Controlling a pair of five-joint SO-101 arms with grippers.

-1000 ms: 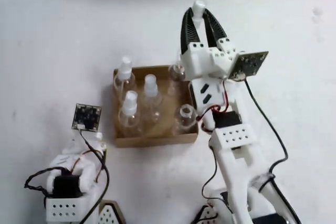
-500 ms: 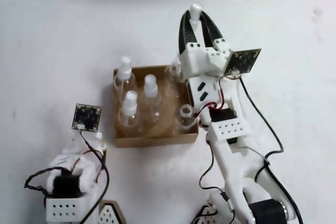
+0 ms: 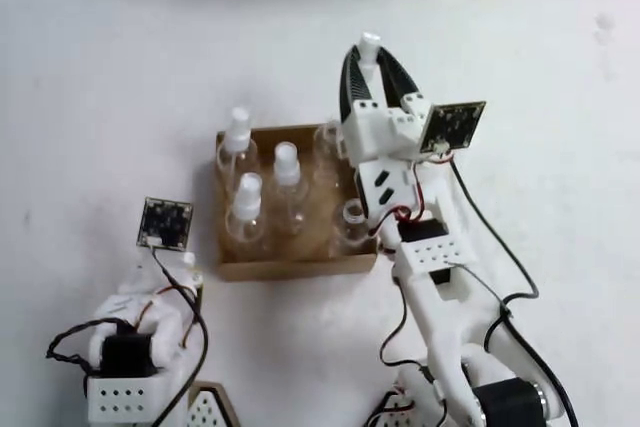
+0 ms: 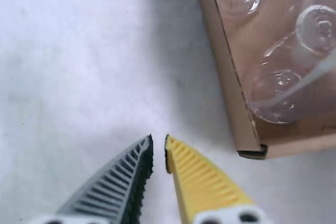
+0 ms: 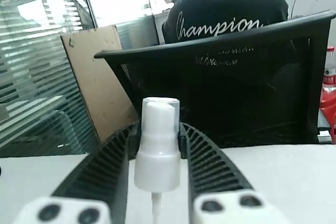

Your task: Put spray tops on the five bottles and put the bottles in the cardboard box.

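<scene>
A spray top (image 5: 157,148) is clamped upright between the fingers of the right gripper (image 3: 371,49), nozzle up and dip tube hanging down, so that it can be lowered straight into an open neck. The gripper is held above the table (image 3: 120,67) just beyond the far right corner of the cardboard box (image 3: 290,267), near the uncapped bottle (image 3: 335,137) that stands in that corner. A second uncapped bottle (image 3: 352,215) is seen at the near right corner, partly hidden by the arm. Three capped bottles (image 3: 287,169) are stood in the left part of the box. All five are already inside, so the capping is judged to be done in place, with two tops outstanding. The left gripper (image 4: 159,148) is parked low over the table near a corner of the box, its fingers drawn almost together with nothing between them, out of the working arm's way
</scene>
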